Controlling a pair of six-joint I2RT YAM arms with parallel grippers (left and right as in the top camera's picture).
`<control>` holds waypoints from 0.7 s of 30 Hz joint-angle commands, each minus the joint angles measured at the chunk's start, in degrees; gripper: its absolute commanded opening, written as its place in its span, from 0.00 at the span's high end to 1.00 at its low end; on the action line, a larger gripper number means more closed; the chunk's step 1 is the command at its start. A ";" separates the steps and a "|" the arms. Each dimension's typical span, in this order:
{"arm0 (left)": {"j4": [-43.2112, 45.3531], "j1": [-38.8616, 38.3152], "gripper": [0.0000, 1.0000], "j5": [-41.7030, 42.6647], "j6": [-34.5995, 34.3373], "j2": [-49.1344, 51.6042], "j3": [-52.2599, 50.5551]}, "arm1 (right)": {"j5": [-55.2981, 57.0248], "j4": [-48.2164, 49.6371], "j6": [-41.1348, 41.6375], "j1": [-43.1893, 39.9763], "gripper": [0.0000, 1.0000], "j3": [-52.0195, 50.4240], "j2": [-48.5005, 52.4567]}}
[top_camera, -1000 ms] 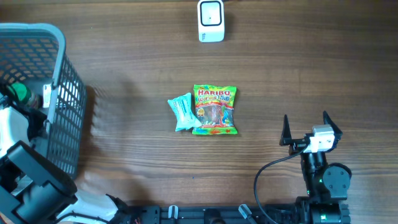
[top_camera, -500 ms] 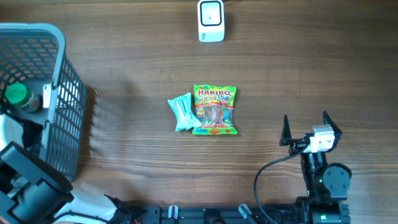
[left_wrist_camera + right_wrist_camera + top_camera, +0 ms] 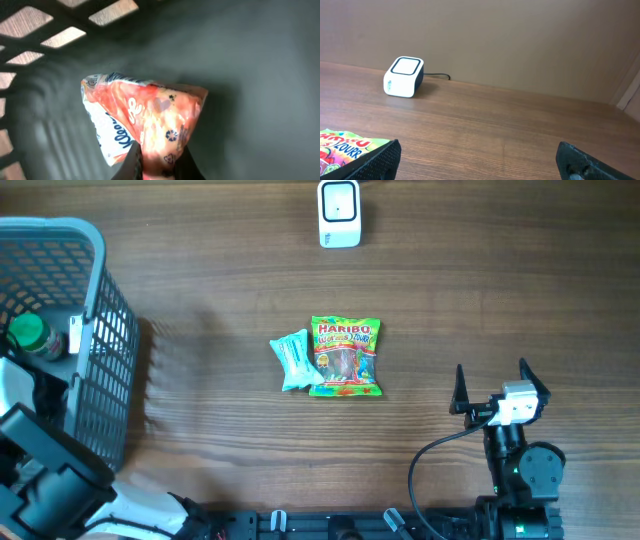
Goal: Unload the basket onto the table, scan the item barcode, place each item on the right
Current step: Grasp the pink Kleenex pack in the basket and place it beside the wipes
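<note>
My left jaws pinch shut on a soft orange-and-white packet inside the grey mesh basket; its blue script is cut off, unreadable. My right jaws gape wide, empty, above the wooden table, where a green bag reads HARIBO beside a pale blue packet.

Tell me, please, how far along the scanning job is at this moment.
Still under way: a Haribo bag and a teal packet lie on the table; whether they were scanned cannot be told. In hand: the left gripper is shut on an orange packet inside the basket. Left: lift it out and show its barcode to the white scanner; a green-capped bottle is also in the basket. The right gripper stands open.
</note>
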 commanded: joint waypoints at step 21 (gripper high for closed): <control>-9.20 -63.84 0.96 18.60 -18.12 -27.67 -4.07 | -0.66 0.13 -0.72 -0.15 0.00 -0.04 -0.26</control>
